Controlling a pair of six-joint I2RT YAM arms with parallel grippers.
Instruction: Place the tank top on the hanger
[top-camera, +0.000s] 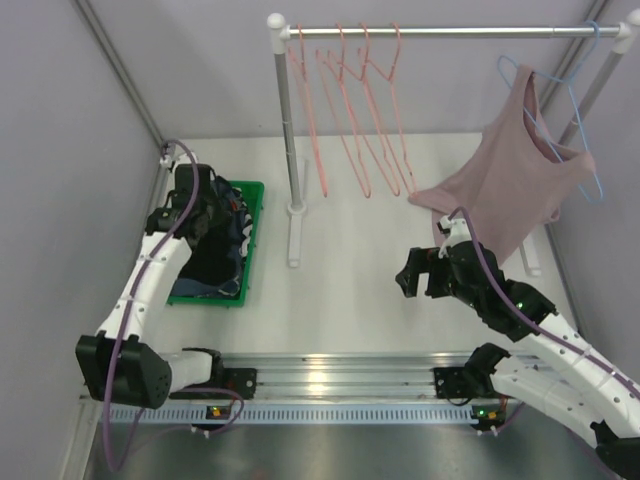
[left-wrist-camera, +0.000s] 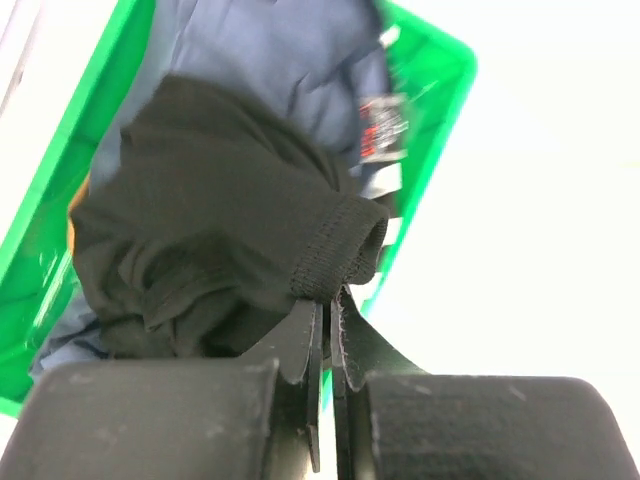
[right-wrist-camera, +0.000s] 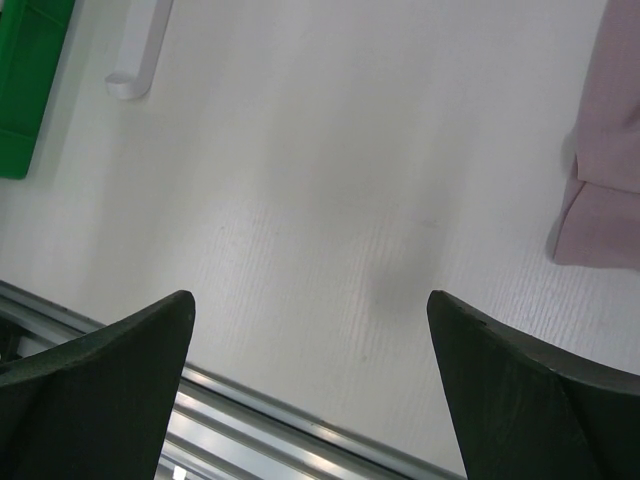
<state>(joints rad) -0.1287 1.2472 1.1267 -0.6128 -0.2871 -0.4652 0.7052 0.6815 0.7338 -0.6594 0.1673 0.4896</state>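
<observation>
Jaws of the left gripper (left-wrist-camera: 328, 305) are closed tight, pinching the ribbed edge of the black tank top (left-wrist-camera: 210, 230). The top lies bunched in a green bin (left-wrist-camera: 445, 70) at the left of the white surface (right-wrist-camera: 330, 180), on top of a blue-grey garment (left-wrist-camera: 280, 60). The right gripper (right-wrist-camera: 308, 300) hovers over bare surface on the right, its jaws spread wide and holding nothing. Four salmon-pink hangers (top-camera: 352, 110) hang from a rail (top-camera: 450, 31) at the far side. A dusty-pink top (top-camera: 505, 185) hangs on a blue hanger (top-camera: 597, 180) at the far right. The step in hand looks like the pickup. Next, the top likely needs lifting clear of the bin and spreading open, so a hanger can enter a strap.
</observation>
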